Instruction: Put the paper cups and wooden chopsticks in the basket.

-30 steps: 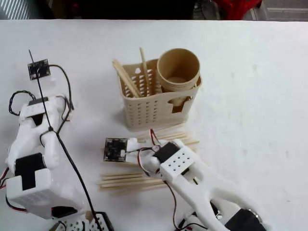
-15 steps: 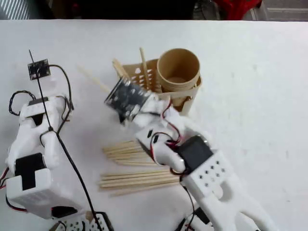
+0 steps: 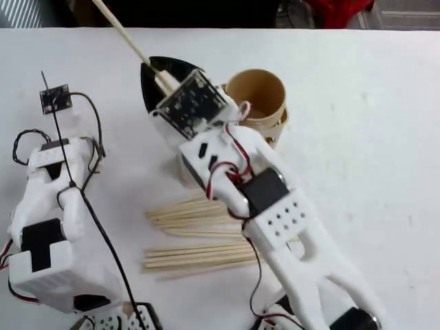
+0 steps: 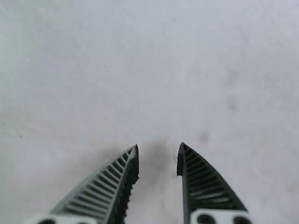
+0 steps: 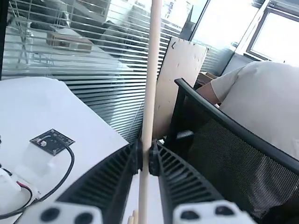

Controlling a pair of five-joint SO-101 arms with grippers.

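The right gripper [image 3: 159,77] hangs above the far left corner of the basket [image 3: 184,172], its fingers [image 5: 117,184] closed tight on one chopstick [image 5: 150,84]. In the right wrist view the stick passes straight between the two fingertips and is pinched there. A long part runs out beyond the tips, and the rest runs back between the fingers toward the wrist. In the high view it slants away from the fingers toward the table's far left, its far end cut off by the picture's edge. The right arm [image 3: 268,206] lies across the basket and hides most of it. The cups [image 3: 256,96] sit stacked in the basket's right part, just beside the gripper. Loose chopsticks [image 3: 196,216] lie in two bundles on the table [image 3: 357,103] in front of the basket, one near its wall and one farther off. The left gripper [image 4: 157,147] is low over bare table with a narrow gap between its fingers. The left arm [image 3: 45,220] is folded at the table's left side, well apart from the basket
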